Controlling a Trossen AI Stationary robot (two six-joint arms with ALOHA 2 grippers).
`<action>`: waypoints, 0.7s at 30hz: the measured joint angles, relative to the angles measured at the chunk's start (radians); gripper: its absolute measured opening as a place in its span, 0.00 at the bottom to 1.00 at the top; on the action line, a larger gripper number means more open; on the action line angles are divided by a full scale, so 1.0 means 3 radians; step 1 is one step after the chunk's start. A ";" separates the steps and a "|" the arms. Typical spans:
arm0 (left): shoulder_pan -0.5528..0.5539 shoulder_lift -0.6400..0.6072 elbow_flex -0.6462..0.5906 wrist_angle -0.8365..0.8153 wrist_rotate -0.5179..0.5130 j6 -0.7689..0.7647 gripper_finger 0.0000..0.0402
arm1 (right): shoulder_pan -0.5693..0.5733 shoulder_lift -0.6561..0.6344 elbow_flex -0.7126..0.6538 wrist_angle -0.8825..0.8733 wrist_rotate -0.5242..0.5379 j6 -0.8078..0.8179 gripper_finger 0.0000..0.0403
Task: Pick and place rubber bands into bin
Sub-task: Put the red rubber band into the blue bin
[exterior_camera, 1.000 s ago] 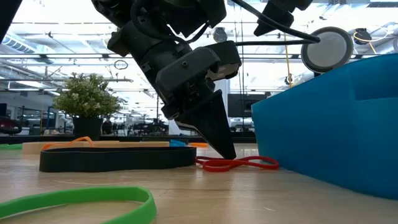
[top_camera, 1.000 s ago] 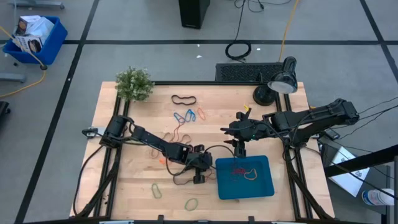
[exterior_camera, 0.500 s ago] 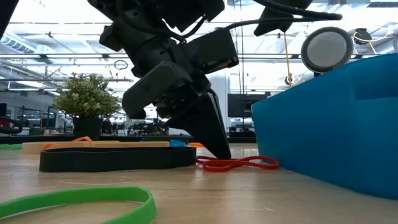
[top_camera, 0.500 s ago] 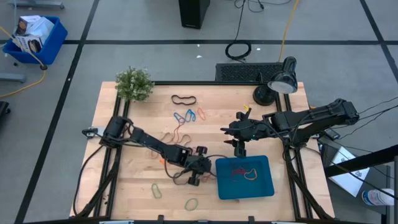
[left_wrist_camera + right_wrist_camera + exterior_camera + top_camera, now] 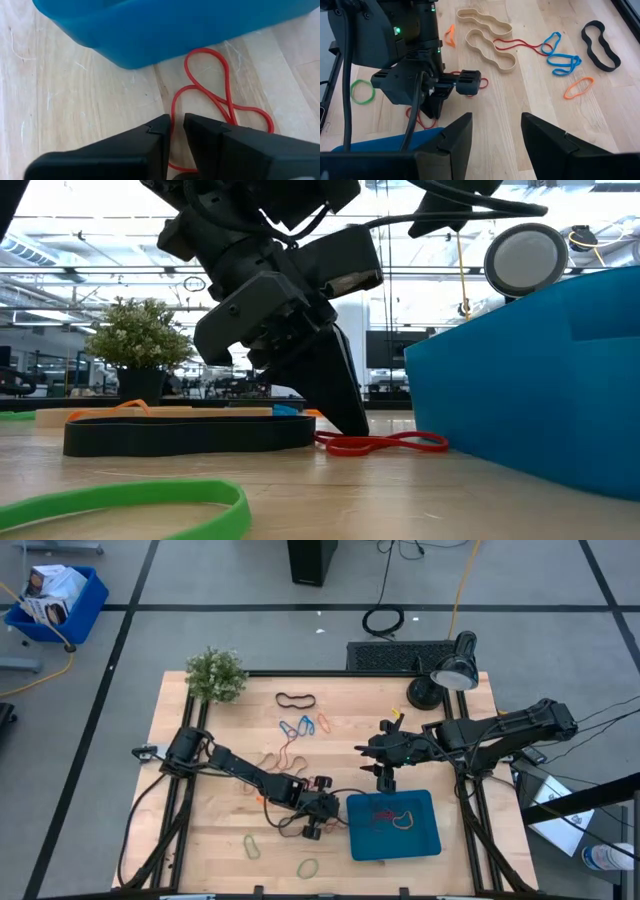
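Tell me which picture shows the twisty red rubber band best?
The left wrist view: the red rubber band fills it, lying looped on the wood beside the bin, by the left end effector. The low view shows it flat, edge-on. The right wrist view shows bits; the high view barely shows it.

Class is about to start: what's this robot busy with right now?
It is clearing rubber bands off a wooden table into a shallow teal-blue tray, which already holds a few. The left gripper is down at the tabletop beside the tray, its fingers a narrow gap apart over a thin red rubber band lying flat on the wood; nothing is lifted. The right gripper hangs open above the table just behind the tray. Blue, orange, black, tan and green bands lie scattered on the table.
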 joint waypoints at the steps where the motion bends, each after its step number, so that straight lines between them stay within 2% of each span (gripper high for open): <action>1: 0.0000 0.0000 0.0000 0.0000 -0.0001 -0.0001 0.18 | 0.0000 0.0000 0.0000 0.0000 0.0000 0.0001 0.41; 4: 0.0000 0.0000 0.0001 -0.0009 -0.0017 -0.0013 0.15 | 0.0000 0.0000 0.0000 0.0000 0.0000 0.0001 0.41; 10: -0.0006 0.0000 0.0001 -0.0011 -0.0066 0.0001 0.02 | 0.0000 0.0000 0.0000 0.0000 0.0000 0.0001 0.41; 21: -0.0007 0.0000 0.0001 -0.0011 -0.0168 0.0029 0.01 | 0.0000 0.0000 0.0000 0.0000 0.0001 0.0001 0.41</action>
